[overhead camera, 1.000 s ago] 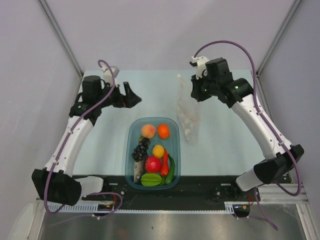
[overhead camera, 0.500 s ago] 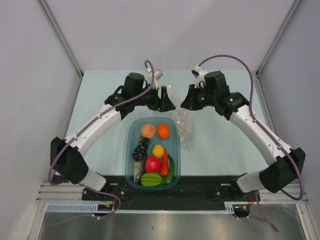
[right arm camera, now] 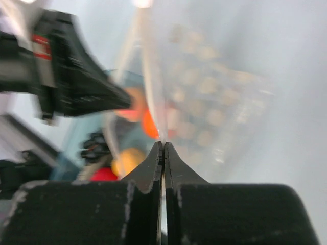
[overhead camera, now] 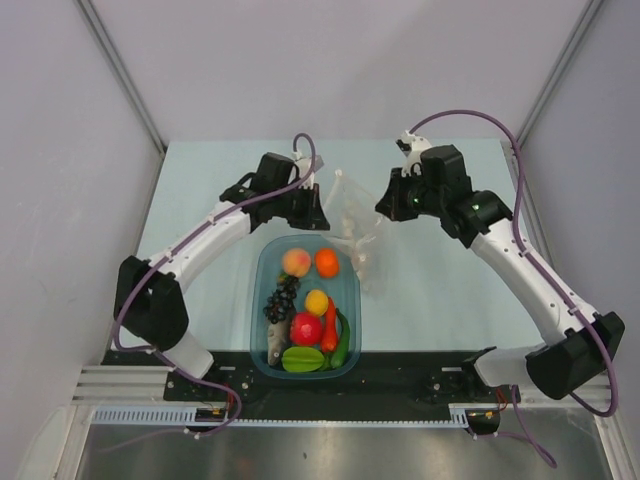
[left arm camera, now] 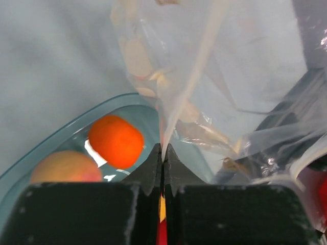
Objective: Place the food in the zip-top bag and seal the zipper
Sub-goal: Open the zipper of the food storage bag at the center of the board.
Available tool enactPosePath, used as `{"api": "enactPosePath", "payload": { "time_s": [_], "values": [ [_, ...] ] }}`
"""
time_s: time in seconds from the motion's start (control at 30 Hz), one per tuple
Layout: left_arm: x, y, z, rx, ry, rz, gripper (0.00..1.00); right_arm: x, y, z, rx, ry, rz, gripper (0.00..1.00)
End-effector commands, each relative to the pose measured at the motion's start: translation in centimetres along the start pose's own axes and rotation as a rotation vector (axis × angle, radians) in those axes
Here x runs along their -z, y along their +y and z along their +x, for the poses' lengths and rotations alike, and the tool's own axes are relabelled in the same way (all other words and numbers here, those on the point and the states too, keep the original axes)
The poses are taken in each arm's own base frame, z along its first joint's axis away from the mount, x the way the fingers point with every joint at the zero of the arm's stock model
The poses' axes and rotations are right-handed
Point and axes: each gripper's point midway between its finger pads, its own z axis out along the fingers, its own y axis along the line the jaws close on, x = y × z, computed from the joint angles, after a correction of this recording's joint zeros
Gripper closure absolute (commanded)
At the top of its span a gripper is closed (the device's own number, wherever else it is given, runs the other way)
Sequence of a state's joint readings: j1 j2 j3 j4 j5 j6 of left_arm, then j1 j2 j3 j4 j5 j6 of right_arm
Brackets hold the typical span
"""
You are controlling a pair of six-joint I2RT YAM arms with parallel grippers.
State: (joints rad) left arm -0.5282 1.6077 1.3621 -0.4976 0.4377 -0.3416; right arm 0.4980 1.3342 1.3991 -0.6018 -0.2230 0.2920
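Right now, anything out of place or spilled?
Nothing spilled or damaged. The zip-top bag hangs crumpled between the left gripper and right gripper, both pinching its edge; all food sits in the teal tub.

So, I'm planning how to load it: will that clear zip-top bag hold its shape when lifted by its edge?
Probably not: the zip-top bag looks thin and crinkled, hanging slack from the left tool and right tool pinching its rim, so likely floppy. Seemingly light: two thin pinches carry it. Its mouth may collapse unless pulled apart.

in the right wrist view the zip-top bag point(right arm camera: 219, 102) and left gripper point(right arm camera: 122, 99) are motion-blurred; that gripper half hides the peach point(left arm camera: 61, 166).
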Motion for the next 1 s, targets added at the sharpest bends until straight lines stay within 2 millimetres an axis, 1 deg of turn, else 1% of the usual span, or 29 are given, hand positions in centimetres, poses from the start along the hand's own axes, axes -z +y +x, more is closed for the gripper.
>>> {"api": "enactPosePath", "payload": {
  "time_s": [0.0,0.03,0.07,0.1,0.17,0.2,0.23,0.3,0.37,0.4,0.43,0.47,0.5,0.53,0.6,0.63,0.67,0.7,0.73,0.77,0.8,0.83,0.9,0.93,0.97],
  "values": [
    [3.1,2.5,0.5,-0.069,0.004,-0.029,1.0,2.7,-6.2,1.1,0.177,0.005,0.26,1.0],
    [3.3,2.8,1.1,-0.089,0.012,-0.031,1.0,3.1,-7.1,1.2,0.201,0.006,0.295,1.0],
    [4.0,2.5,0.9,-0.141,-0.006,-0.027,1.0,3.5,-7.4,1.4,0.231,0.004,0.297,1.0],
    [4.2,2.0,0.9,-0.161,-0.014,-0.003,1.0,3.4,-7.3,1.9,0.239,0.017,0.283,1.0],
    [4.6,1.3,1.4,-0.194,-0.019,0.026,0.98,3.4,-6.3,2.1,0.242,0.018,0.232,1.0],
    [4.6,0.9,1.6,-0.202,-0.014,0.047,0.96,3.1,-5.3,2.4,0.23,0.022,0.188,1.0],
    [4.5,0.7,2.0,-0.213,-0.002,0.058,0.91,2.9,-4.7,2.3,0.222,0.018,0.16,1.0],
    [4.6,0.1,2.6,-0.246,0.018,0.077,0.84,2.5,-3.6,2.7,0.192,0.033,0.097,1.0],
    [5.1,-0.4,2.7,-0.29,0.023,0.1,0.71,2.4,-2.9,2.9,0.182,0.037,0.063,1.0],
    [5.8,-0.5,2.9,-0.292,0.025,0.092,0.63,2.3,-2.5,3.2,0.179,0.045,0.039,1.0],
    [6.1,-0.6,3.2,-0.324,0.033,0.095,0.48,2.3,-2.4,3.5,0.168,0.048,0.03,1.0],
    [6.7,-0.7,3.3,-0.378,0.032,0.109,0.43,2.3,-2.4,3.7,0.165,0.051,0.021,1.0],
    [7.1,-0.8,3.9,-0.392,0.046,0.122,0.38,2.2,-2.1,4.1,0.158,0.063,0.005,1.0],
    [8.1,-1.3,4.6,-0.424,0.034,0.139,0.24,2.3,-2.1,4.3,0.149,0.063,0.004,1.0],
    [9.1,-1.7,5.4,-0.513,0.009,0.169,0.1,2.3,-2.1,4.8,0.141,0.072,-0.002,1.0],
    [10.0,-1.8,6.5,-0.544,-0.008,0.17,0.02,2.2,-2.2,4.7,0.139,0.068,0.0,1.0],
    [10.3,-1.6,7.0,-0.602,-0.01,0.166,0.01,2.3,-2.3,4.7,0.132,0.066,0.002,1.0],
    [10.5,-1.3,7.9,-0.621,0.006,0.163,0.0,2.3,-2.2,4.7,0.128,0.065,-0.001,1.0],
    [10.4,-0.5,9.1,-0.627,0.028,0.153,0.0,2.3,-2.2,4.6,0.126,0.062,-0.002,1.0],
    [10.8,-0.2,9.5,-0.654,0.016,0.135,0.01,2.3,-2.2,4.5,0.12,0.059,-0.003,1.0],
    [10.7,0.5,9.5,-0.667,0.008,0.097,0.01,2.3,-2.2,4.5,0.114,0.06,-0.004,1.0],
    [10.4,1.2,10.6,-0.659,0.026,0.09,0.01,2.3,-2.1,4.5,0.109,0.057,-0.007,1.0],
    [10.6,0.8,11.4,-0.71,0.019,0.131,0.02,2.2,-2.0,4.6,0.097,0.062,-0.016,1.0],
    [10.5,0.9,12.4,-0.734,0.035,0.151,0.04,2.2,-1.9,4.6,0.096,0.06,-0.02,1.0],
    [10.6,0.8,12.9,-0.839,0.04,0.193,0.04,2.2,-1.9,4.6,0.093,0.061,-0.02,1.0]
  ]
}}
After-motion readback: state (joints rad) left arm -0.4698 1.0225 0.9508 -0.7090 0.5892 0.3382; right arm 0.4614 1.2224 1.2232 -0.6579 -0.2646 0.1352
